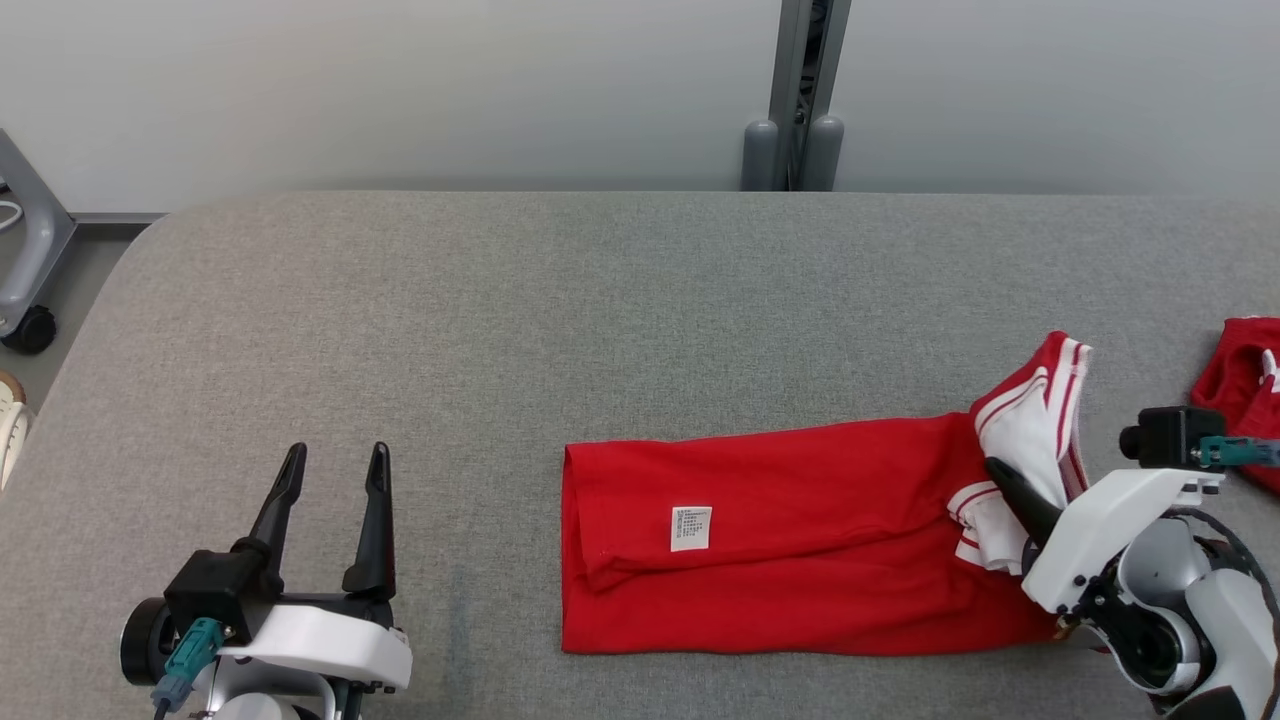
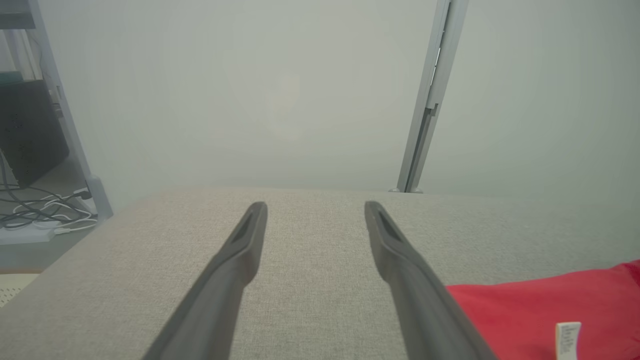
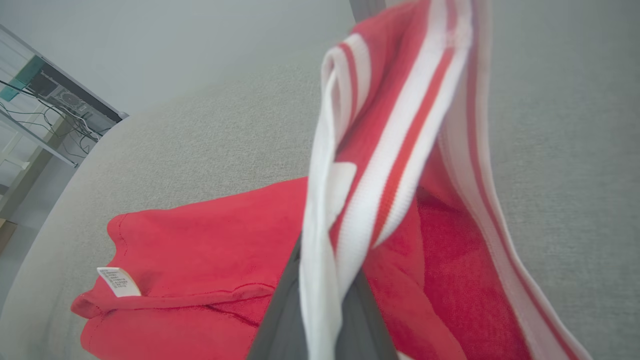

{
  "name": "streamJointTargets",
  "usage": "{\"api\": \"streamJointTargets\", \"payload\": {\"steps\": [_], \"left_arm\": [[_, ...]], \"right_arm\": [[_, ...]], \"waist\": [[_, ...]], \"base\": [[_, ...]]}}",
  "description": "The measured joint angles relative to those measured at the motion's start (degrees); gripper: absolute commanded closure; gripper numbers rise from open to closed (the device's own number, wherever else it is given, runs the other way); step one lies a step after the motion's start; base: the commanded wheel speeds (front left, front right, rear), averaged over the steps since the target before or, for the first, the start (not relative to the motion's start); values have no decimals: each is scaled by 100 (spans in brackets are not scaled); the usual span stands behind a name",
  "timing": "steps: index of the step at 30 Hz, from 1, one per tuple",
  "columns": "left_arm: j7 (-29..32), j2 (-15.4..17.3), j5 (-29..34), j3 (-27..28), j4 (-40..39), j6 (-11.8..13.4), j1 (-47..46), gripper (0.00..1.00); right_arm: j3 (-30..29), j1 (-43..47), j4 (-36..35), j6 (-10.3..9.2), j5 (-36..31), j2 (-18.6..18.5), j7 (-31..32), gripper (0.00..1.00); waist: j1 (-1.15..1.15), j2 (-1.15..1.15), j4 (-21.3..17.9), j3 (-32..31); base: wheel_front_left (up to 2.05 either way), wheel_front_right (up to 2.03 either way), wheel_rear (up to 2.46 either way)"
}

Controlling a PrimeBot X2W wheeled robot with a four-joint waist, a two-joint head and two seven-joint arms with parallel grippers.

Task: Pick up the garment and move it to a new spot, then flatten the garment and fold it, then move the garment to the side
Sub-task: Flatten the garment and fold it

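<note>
One right end effector (image 1: 1003, 478) finger hides behind garment (image 1: 790, 540).

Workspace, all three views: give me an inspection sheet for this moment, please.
Surface: grey fabric-covered table, smooth.
Job's things: red garment lying folded, white label up; its white-striped end raised off the table.
Clutter: second red cloth at the table's right edge.
Grippers: left gripper open, holding nothing, left of the garment; right gripper shut on the striped end.
Cables: teal-plugged lead at the left wrist; loose cables on the floor.
Surroundings: pale wall, grey post, wheeled stand.
</note>
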Motion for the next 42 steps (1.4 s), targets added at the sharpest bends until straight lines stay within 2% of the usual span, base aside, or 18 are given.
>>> {"api": "streamJointTargets", "payload": {"steps": [12, 18, 24, 32, 42], "left_arm": [[0, 0, -85, -37, 57, 23, 33, 0], [0, 0, -160, -87, 82, 37, 92, 0], [0, 0, -216, -94, 54, 75, 104, 0], [0, 1, -275, -144, 48, 75, 115, 0], [0, 1, -299, -152, 65, 81, 114, 0]], "right_arm": [[-714, 566, -1081, 0, -923, 1198, 1061, 100], [-884, 712, -1422, 0, -1181, 1593, 1444, 100], [-864, 767, -1493, 0, -1215, 1667, 1525, 100], [-353, 552, -1148, 0, -590, 1683, 1092, 100], [99, 86, -666, -1, -141, 1681, 738, 100]], "waist": [[0, 0, 84, -67], [0, 0, 188, -117], [0, 0, 275, -144], [0, 0, 447, -117], [0, 0, 519, -30]], "base": [[0, 0, 0], [0, 0, 0], [0, 0, 0], [0, 0, 0], [0, 0, 0]]}}
